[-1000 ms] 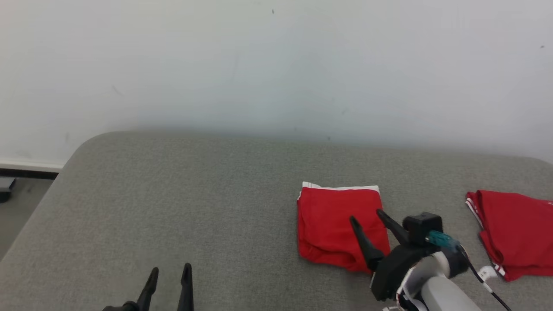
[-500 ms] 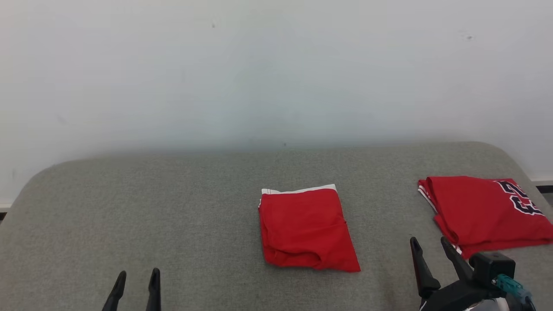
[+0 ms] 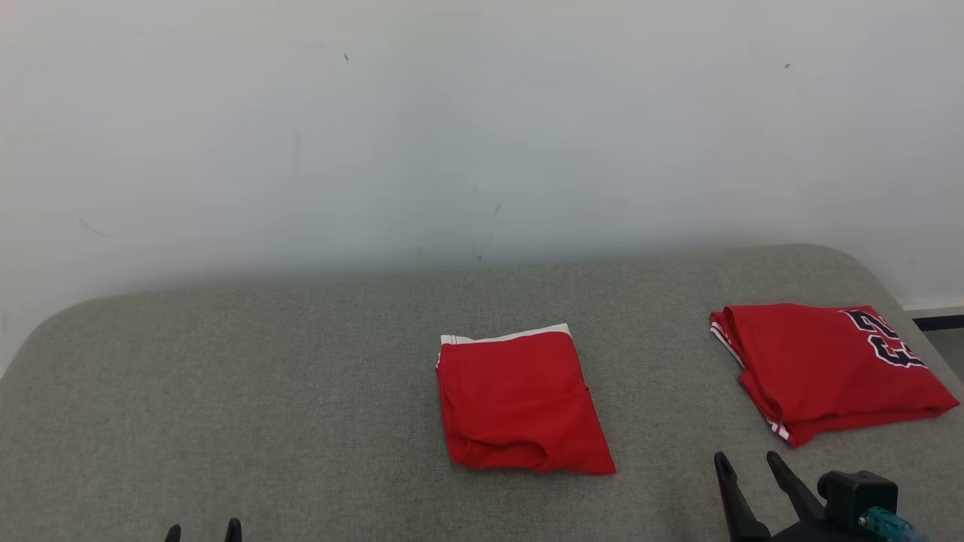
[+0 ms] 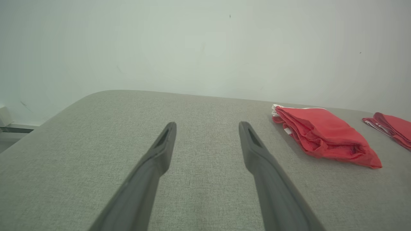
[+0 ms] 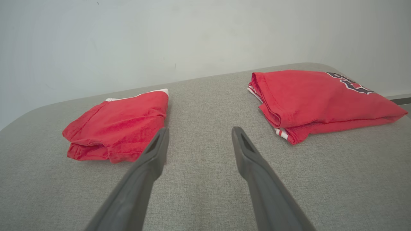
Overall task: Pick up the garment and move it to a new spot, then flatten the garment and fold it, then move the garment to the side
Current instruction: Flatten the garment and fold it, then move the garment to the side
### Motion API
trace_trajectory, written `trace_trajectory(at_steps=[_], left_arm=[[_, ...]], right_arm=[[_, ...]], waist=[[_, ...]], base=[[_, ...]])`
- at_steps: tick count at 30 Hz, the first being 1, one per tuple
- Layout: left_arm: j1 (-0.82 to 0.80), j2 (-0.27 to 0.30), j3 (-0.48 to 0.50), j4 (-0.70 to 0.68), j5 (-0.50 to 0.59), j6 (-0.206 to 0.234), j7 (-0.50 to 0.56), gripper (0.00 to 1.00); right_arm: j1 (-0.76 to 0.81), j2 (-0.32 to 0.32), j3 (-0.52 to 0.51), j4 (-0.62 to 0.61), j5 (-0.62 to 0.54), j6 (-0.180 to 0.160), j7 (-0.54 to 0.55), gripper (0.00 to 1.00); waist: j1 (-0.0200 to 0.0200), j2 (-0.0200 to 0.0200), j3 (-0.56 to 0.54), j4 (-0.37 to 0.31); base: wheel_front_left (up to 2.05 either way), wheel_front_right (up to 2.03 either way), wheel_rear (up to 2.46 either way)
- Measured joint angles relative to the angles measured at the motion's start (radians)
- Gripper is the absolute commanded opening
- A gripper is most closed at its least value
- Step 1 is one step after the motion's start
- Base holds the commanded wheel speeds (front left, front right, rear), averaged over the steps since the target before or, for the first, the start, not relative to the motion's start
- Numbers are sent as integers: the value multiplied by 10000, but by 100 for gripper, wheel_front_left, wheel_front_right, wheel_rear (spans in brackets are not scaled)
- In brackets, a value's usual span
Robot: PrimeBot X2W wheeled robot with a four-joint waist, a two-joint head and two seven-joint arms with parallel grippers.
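The garment [image 3: 520,403] is red with a white band along its far edge and lies folded into a small rectangle in the middle of the grey padded surface [image 3: 301,391]. The left wrist view has it [image 4: 324,134] off to the right, and the right wrist view has it [image 5: 120,123] to the left. My right gripper [image 3: 747,461] stands open at the lower right, clear of the cloth, with nothing between its fingers [image 5: 199,131]. Over bare grey surface at the lower left, my left gripper [image 3: 203,531] is open and empty [image 4: 207,126].
A second folded red garment [image 3: 825,365] with dark lettering lies near the surface's right end, just beyond my right gripper [image 5: 318,99]. A pale wall [image 3: 482,135] rises behind the surface. Floor [image 3: 945,335] shows past the rounded right corner.
The head camera has swung to the right, shifting the whole picture left. My right gripper has pulled back off the folded garment to the right. Both grippers now sit lower in view.
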Motion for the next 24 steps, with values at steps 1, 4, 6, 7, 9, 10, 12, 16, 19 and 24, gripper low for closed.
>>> trace_trajectory(at_steps=[1, 4, 6, 7, 9, 10, 12, 16, 19, 24], left_arm=[[64, -27, 36, -8, 36, -17, 0, 100], [152, -217, 63, 31, 84, -176, 0, 100], [181, -280, 69, 92, 104, -188, 0, 100], [190, -297, 77, 111, 105, -192, 0, 100], [193, -326, 84, 130, 138, -253, 0, 100], [193, -343, 92, 140, 146, -257, 0, 100], [193, -370, 132, 144, 151, -261, 0, 100], [190, -422, 173, 130, 205, -261, 0, 100], [190, -468, 184, 105, 232, -259, 0, 100], [187, -460, 178, 40, 251, -228, 0, 100]], right_arm=[[23, 6, 12, -46, 21, 0, 54, 100], [118, 8, 6, -128, 81, 0, 157, 100], [117, 15, -10, -188, 81, 0, 217, 100], [118, 27, -31, -207, 77, 0, 232, 100], [119, 50, -54, -245, 71, 0, 318, 100], [122, 69, -69, -268, 50, 0, 328, 100], [135, 96, -100, -297, 13, 0, 410, 100], [160, 117, -151, -341, 6, 0, 531, 100], [173, 117, -134, -391, -17, 0, 821, 100], [69, -151, 65, -500, -13, 0, 1622, 100]], waist=[[0, 0, -9, 16], [0, 0, -46, 78], [0, 0, -55, 99], [0, -1, -53, 105], [0, 0, -42, 119], [0, 0, -36, 128], [0, 0, -28, 148], [1, 1, -21, 200], [1, 1, -2, 276], [1, 1, 74, 456]], base=[[0, 0, 0], [0, 0, 0], [0, 0, 0], [0, 0, 0], [0, 0, 0], [0, 0, 0], [0, 0, 0], [0, 0, 0], [0, 0, 0], [0, 0, 0]])
